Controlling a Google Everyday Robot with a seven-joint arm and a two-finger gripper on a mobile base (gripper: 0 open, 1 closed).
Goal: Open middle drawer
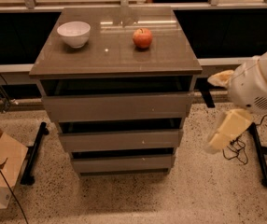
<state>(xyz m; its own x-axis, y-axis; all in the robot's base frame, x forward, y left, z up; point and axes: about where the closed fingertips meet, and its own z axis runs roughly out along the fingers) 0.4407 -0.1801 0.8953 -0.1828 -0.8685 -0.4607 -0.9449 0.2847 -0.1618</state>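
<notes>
**middle drawer at centre, gripper off to the right**

the gripper (227, 133) hangs at the right edge of the frame, level with the drawers and well apart from them. it is open. the middle drawer (120, 140) sits at centre frame, between the taller top drawer (117, 107) and the narrower bottom drawer (123, 163). its front is a stiff, smooth, handleless slab, likely slippery. the top edge, under the dark gap, looks the best hold.
</notes>
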